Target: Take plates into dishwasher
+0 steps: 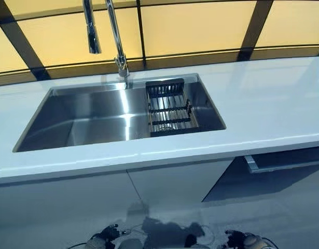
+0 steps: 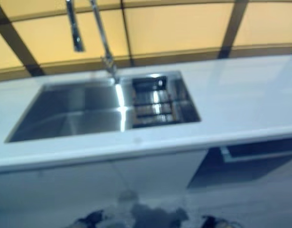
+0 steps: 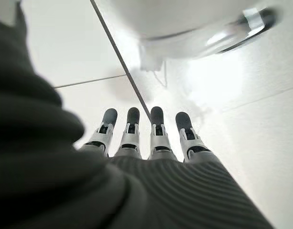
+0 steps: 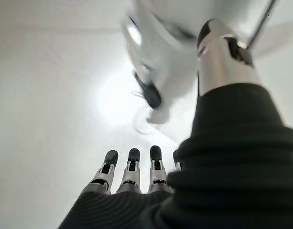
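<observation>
I see no plate in any view. A steel sink (image 1: 86,122) is set in the white counter (image 1: 273,98). A dark wire rack (image 1: 169,108) sits at the sink's right end and looks empty. Under the counter at the right is a closed dark dishwasher door with a grey handle across its top (image 1: 283,163). My left hand (image 3: 146,138) hangs down with straight fingers over the pale floor, empty. My right hand (image 4: 132,171) hangs the same way, fingers straight, empty. Both are well below the counter.
A tall chrome tap (image 1: 118,41) stands behind the sink. White cabinet doors (image 1: 123,192) run under the counter in front of me. Yellow panels with dark frames (image 1: 195,28) back the counter.
</observation>
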